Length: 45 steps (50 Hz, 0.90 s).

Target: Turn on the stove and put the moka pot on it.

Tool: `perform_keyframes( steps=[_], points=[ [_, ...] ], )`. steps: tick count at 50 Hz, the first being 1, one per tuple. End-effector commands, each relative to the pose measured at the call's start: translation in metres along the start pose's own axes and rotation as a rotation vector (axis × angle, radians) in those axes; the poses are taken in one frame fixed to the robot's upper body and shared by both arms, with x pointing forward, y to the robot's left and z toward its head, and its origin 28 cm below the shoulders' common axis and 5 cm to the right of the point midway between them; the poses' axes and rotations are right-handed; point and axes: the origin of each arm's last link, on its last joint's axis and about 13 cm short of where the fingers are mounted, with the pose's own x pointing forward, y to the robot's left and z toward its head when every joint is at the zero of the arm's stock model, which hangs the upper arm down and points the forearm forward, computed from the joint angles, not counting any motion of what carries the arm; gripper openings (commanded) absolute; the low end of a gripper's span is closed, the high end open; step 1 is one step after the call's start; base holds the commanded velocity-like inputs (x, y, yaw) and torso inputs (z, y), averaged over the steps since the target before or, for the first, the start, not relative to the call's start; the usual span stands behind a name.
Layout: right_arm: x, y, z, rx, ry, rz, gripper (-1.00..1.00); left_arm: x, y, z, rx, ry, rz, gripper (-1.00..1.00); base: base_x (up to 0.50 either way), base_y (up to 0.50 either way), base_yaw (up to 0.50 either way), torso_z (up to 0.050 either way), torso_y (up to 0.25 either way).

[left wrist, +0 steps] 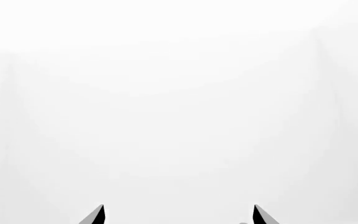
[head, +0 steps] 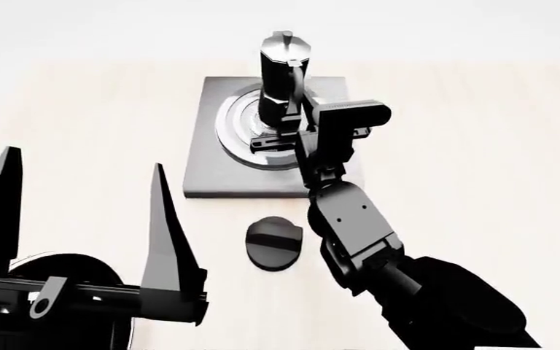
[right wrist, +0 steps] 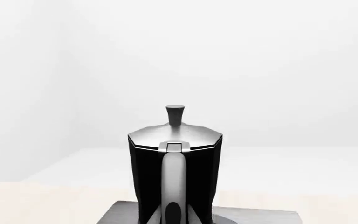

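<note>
Nearest the head camera, at about 7 o'clock, the left gripper (head: pixel 81 219) hangs with its two long black fingers spread wide apart and nothing between them; the left wrist view shows only the two fingertips (left wrist: pixel 95 215) against blank white. Just below it sits a black round frying pan (head: pixel 61 273), partly hidden. Near centre lies the small black round knob (head: pixel 274 242) on the pale wooden table (head: pixel 475 146). Beyond it is the flat square dark-grey stove (head: pixel 212 164) with raised silver rings. The tall faceted black moka pot (head: pixel 285 73) with its silver top stands upright on those rings at 12 o'clock. The right gripper (head: pixel 285 138) reaches in from 5 o'clock toward the pot's handle (right wrist: pixel 173 186); whether its jaws are parted or closed cannot be told.
</note>
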Motion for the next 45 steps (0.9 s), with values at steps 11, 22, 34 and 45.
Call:
perform_keyframes(
  steps=[11,22,34,45],
  points=[
    [0.0035,0.0031,0.005,-0.019,-0.027,0.028,-1.0,-0.0004,-0.0007,-0.0007,-0.003,-0.001,0.0,1.0,0.0,0.0,0.0,0.0,-0.091],
    [0.0026,0.0029,0.0037,-0.022,-0.021,0.03,-1.0,-0.0017,0.0005,-0.0008,-0.016,-0.016,0.005,1.0,0.0,0.0,0.0,0.0,-0.03],
    [0.0019,0.0024,0.0027,-0.023,-0.014,0.026,-1.0,-0.0014,0.0005,-0.0001,-0.02,-0.02,0.004,1.0,0.0,0.0,0.0,0.0,0.0],
    [0.0012,-0.0005,0.0007,-0.023,0.002,0.01,1.0,-0.0015,0.0,0.0003,-0.019,-0.02,0.006,1.0,0.0,0.0,0.0,0.0,0.0]
  ],
)
